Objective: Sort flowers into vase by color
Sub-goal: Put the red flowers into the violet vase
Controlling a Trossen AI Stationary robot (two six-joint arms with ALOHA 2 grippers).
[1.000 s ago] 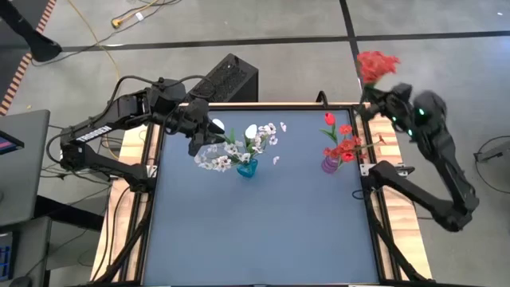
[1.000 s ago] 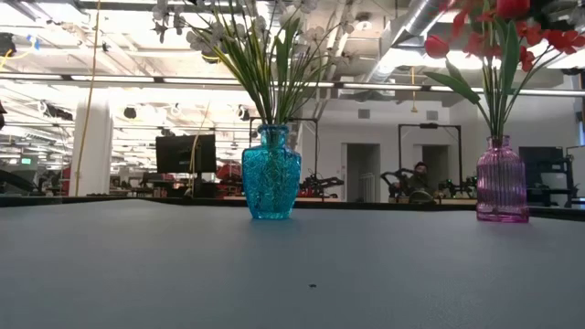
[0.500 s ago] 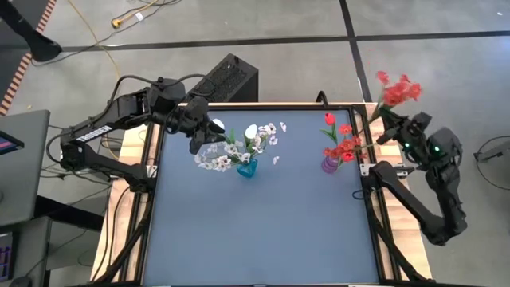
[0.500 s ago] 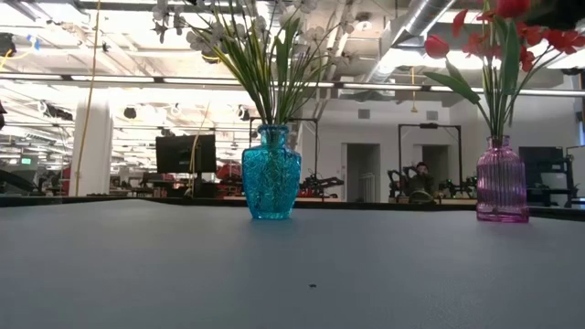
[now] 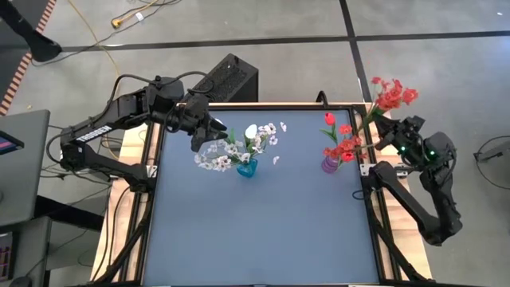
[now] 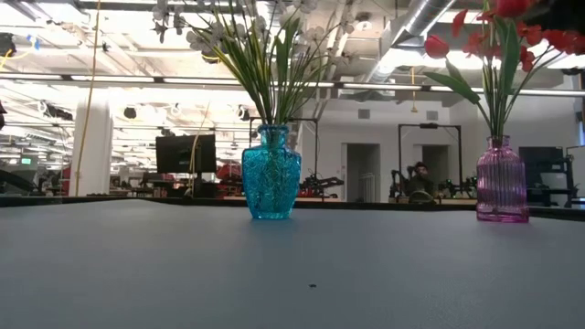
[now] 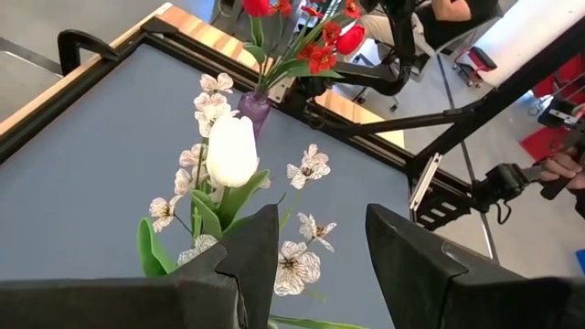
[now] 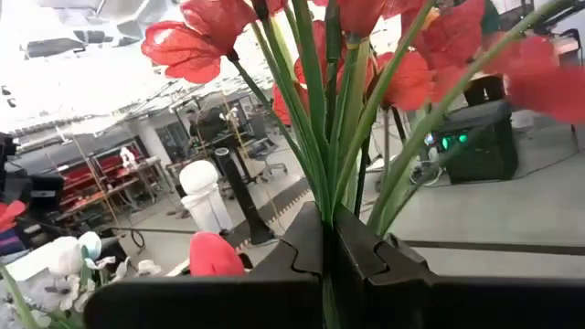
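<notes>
- High view: the right gripper (image 5: 381,130) hangs just off the bench's (image 5: 263,231) right edge, its jaws pinching a red spray (image 5: 390,93) by the stems, heads up. It is held clear of the purple vase (image 5: 330,165), likely so it can be carried over and dropped in with the other red flowers (image 5: 343,143). The left gripper (image 5: 209,131) sits over the white flowers (image 5: 239,147) in the blue vase (image 5: 247,168), a little left of the bench's middle. The white blooms spread wide, but the body of that vase shows below them.
- Low view: only the right gripper shows here, just poking into the top right corner. What it adds is the vases' stance: the blue vase (image 6: 271,174) and purple vase (image 6: 502,181) both stand upright and well apart, green stems fanning from each neck.
- Left wrist view: the left jaws are spread with nothing between them, just above a white tulip (image 7: 231,151) and the small white blossoms (image 7: 307,167), which suggests that stem is already set down. The purple vase (image 7: 255,107) shows beyond.
- Right wrist view: the jaws are pressed on a bunch of green stems (image 8: 324,146), red petals (image 8: 194,44) fanning above. Only this view shows several stems in the grip.
</notes>
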